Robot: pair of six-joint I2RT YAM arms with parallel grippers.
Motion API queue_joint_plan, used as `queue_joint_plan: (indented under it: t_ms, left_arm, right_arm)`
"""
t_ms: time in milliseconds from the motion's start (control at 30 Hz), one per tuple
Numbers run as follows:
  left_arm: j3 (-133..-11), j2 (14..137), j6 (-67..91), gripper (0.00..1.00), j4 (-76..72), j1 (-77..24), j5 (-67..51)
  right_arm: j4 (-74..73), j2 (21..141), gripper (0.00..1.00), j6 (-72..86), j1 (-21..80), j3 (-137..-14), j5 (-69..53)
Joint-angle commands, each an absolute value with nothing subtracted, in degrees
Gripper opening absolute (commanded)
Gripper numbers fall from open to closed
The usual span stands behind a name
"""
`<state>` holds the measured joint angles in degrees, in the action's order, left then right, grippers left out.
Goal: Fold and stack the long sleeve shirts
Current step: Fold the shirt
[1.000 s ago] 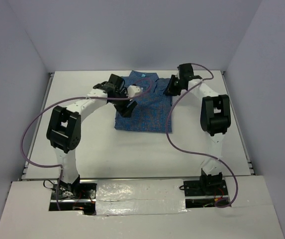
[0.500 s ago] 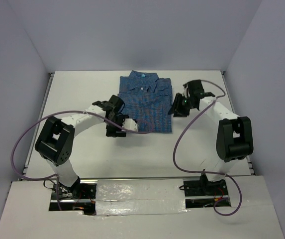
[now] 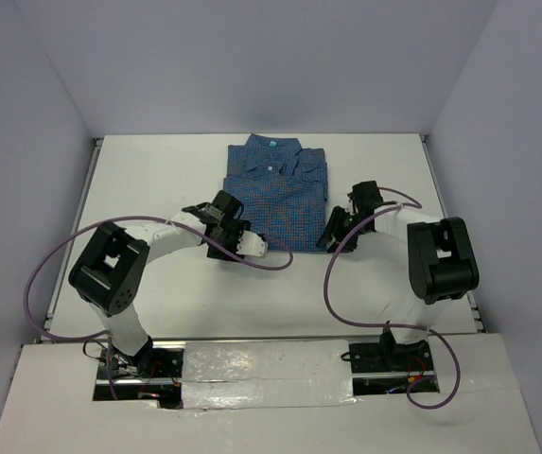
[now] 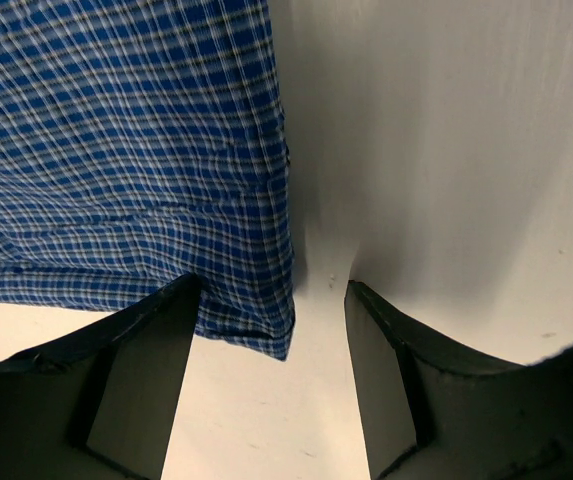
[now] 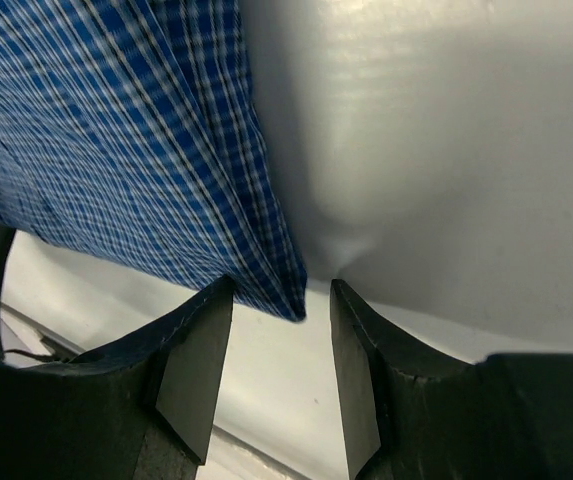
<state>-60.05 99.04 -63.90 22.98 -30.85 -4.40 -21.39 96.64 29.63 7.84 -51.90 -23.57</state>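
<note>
Seeing blue checked long sleeve shirt (image 3: 275, 189) folded flat at upper centre of top view, collar at top, on white table (image 3: 157, 180).

Noting left gripper (image 4: 273, 300) and right gripper (image 5: 281, 295) at lower hem corners, jaws apart, cloth tips between fingers but unclamped.

Advising: backing out toward frame bottom, lifting before swinging, avoiding snagging corners and pulling fold open.

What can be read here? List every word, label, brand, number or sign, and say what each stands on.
No text can be read in any view.
Light blue tag at the collar of the shirt: too small to tell whether it bears print.
Wrist views: only checked fabric and the bare table, with no print on either.
</note>
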Motion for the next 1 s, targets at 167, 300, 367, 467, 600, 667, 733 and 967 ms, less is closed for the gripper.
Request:
queue_joint_plan:
  t_ms: [167, 300, 367, 467, 600, 667, 733, 967]
  left_arm:
    - [-60.4, 101.1, -62.6, 0.49, 17.3, -31.4, -5.3]
    - [-60.3, 101.6, -62.4, 0.24, 17.5, -31.4, -5.3]
    - [-60.0, 101.7, -61.9, 0.1, 18.0, -31.4, -5.8]
    - [-60.4, 101.3, -59.5, 0.0, 19.2, -31.2, -6.6]
    - [-61.5, 98.5, -58.4, 0.0, 24.9, -30.9, -7.5]
    - [-61.4, 96.2, -57.9, 0.0, 29.1, -30.8, -8.3]
    - [-61.3, 94.3, -58.0, 0.0, 34.2, -30.8, -9.8]
    - [-61.9, 86.1, -54.3, 0.0, 51.5, -31.5, -11.5]
  right_arm:
    - [-12.7, 99.3, 0.46, 33.0, 7.9, -50.5, -29.3]
    - [-13.1, 99.6, 0.41, 32.4, 7.9, -49.9, -30.1]
    - [-13.3, 99.4, 0.29, 31.9, 7.9, -48.8, -30.5]
    - [-12.9, 98.4, 0.06, 31.5, 7.8, -47.4, -32.2]
    - [-16.0, 96.3, 0.0, 28.6, 7.7, -48.1, -34.5]
    - [-19.8, 93.7, 0.0, 25.9, 8.0, -48.5, -33.9]
    - [-23.5, 91.3, 0.0, 24.2, 8.2, -47.7, -33.5]
    - [-37.2, 75.6, 0.0, 23.2, 11.1, -42.5, -30.5]
